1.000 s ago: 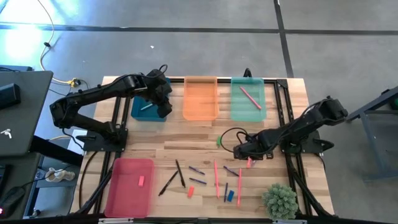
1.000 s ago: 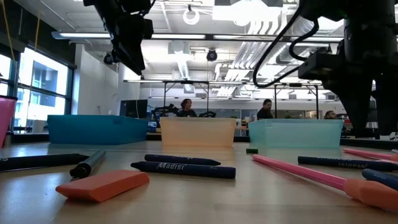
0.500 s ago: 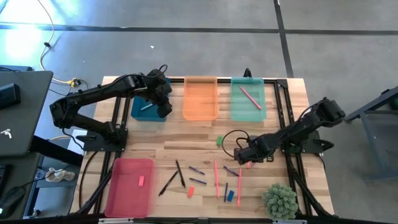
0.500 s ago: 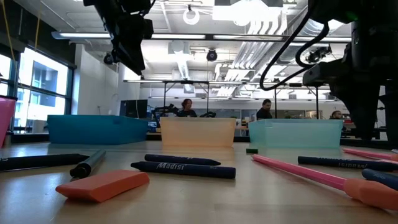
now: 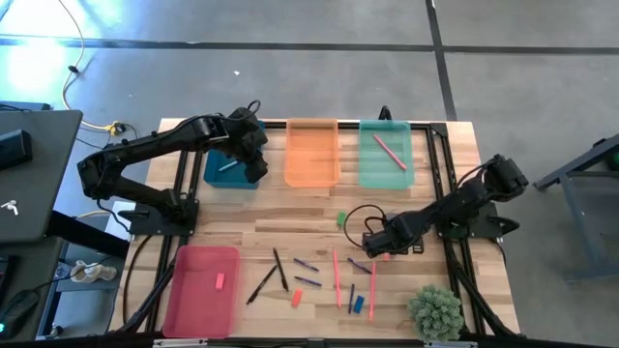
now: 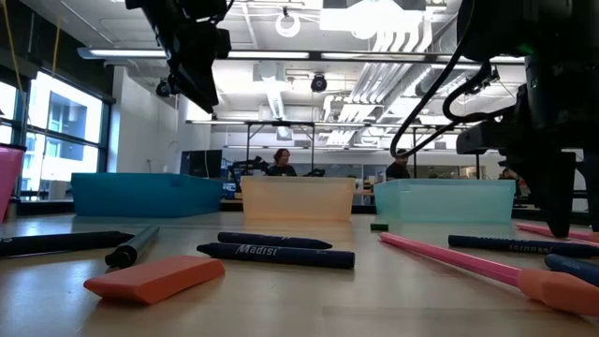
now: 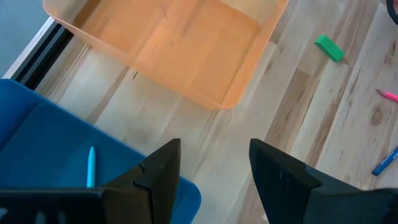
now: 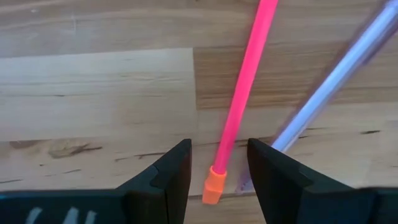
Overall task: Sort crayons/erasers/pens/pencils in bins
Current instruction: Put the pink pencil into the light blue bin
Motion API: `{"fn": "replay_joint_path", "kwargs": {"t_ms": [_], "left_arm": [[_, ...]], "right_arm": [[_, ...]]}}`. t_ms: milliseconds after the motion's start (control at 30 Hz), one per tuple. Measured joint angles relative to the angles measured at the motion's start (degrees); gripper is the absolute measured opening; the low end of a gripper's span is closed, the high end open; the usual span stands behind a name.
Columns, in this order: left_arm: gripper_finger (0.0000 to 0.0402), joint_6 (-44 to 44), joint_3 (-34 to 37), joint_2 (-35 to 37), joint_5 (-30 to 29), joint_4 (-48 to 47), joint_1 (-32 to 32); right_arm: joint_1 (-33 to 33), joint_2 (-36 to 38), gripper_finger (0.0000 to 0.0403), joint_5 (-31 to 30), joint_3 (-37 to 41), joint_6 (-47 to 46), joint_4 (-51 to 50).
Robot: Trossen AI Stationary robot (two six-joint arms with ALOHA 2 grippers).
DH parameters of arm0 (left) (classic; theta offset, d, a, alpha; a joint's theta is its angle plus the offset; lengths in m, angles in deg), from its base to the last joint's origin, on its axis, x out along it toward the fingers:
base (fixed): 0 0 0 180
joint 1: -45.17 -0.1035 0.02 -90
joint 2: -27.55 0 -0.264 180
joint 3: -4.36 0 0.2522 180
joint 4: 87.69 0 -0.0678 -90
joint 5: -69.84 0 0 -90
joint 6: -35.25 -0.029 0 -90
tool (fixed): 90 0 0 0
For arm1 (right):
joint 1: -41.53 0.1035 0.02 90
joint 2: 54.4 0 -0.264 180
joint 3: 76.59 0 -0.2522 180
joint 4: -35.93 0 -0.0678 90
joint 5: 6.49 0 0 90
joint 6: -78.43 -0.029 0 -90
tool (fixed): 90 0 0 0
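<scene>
A: Right end effector (image 8: pixel 217 171) is low over the surface (image 5: pixel 290 208), fingers apart astride a pink pencil (image 8: pixel 239 102). Risk: the violet stick (image 8: pixel 336 81) beside it could be nipped too.

B: Blue bin (image 5: pixel 230 166) holds a light-blue stick, green bin (image 5: pixel 386 153) a pink one, red bin (image 5: pixel 201 290) an eraser (image 5: pixel 219 281); orange bin (image 5: pixel 311 152) holds nothing. Left end effector (image 7: pixel 214 165) hangs spread there.

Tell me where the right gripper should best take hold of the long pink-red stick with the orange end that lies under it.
Probably near the orange-capped end of the long pink-red stick, from straight above. It lies flat on the wooden table with that end between the open fingers of the right gripper. A pale silver-grey stick runs close beside it, so closing low near the cap, with one finger between them, should avoid it.
</scene>
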Motion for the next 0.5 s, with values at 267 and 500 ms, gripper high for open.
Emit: {"fn": "replay_joint_path", "kwargs": {"t_ms": [267, 500], "left_arm": [[0.0178, 0.0, 0.0, 0.0, 0.0, 0.0, 0.0], [0.0178, 0.0, 0.0, 0.0, 0.0, 0.0, 0.0]], "right_arm": [[0.0, -0.4, 0.0149, 0.0, 0.0, -0.6, 0.4], [0.0, -0.4, 0.0104, 0.2, 0.0, -0.6, 0.3]]}}
